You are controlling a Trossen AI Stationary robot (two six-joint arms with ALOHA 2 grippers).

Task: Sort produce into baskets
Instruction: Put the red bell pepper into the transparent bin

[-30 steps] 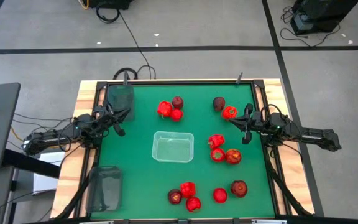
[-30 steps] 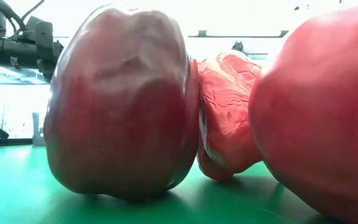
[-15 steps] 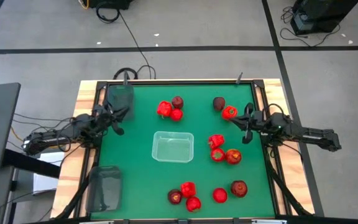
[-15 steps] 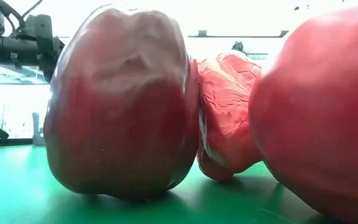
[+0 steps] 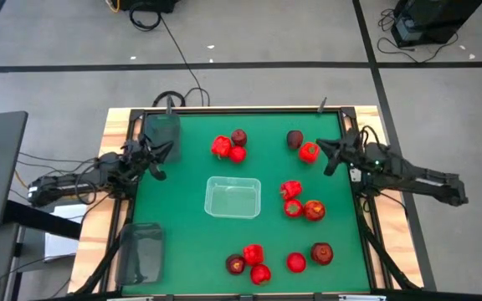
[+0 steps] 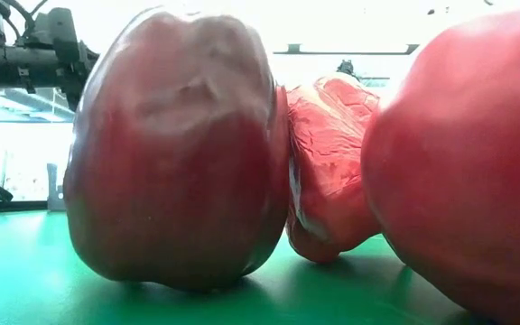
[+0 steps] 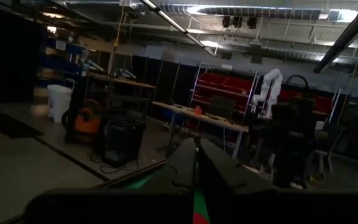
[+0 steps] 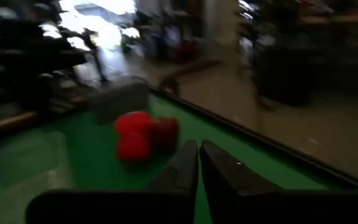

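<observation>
Looking down from above, I picked the clear basket (image 5: 233,198) in the middle of the green table (image 5: 182,242) as my marker for everything else.

My right gripper (image 5: 324,149) hung over the far right part of the table, off to the far right of the clear basket. Its jaws looked nearly pressed together in its own wrist picture, with nothing between them. I could not be sure they had stopped moving.

Just beside those jaws, on the side toward the clear basket, sat a bright red pepper (image 5: 309,151). A dark maroon apple (image 5: 294,139) sat touching or almost touching it, a bit farther back. So the pepper lay between the jaws and the basket. I judged the right arm was much the nearer one for it. The pepper was round and lumpy, so I saw no long side to line up with.

My left gripper (image 5: 159,158) waited on the other side of the clear basket, near the table's left edge, beside a smoky grey basket (image 5: 161,130) at the far left corner. Its jaws were shut and held nothing.

I thought the jaws had to spread before they could go around the pepper.

No produce was in any basket yet.
</observation>
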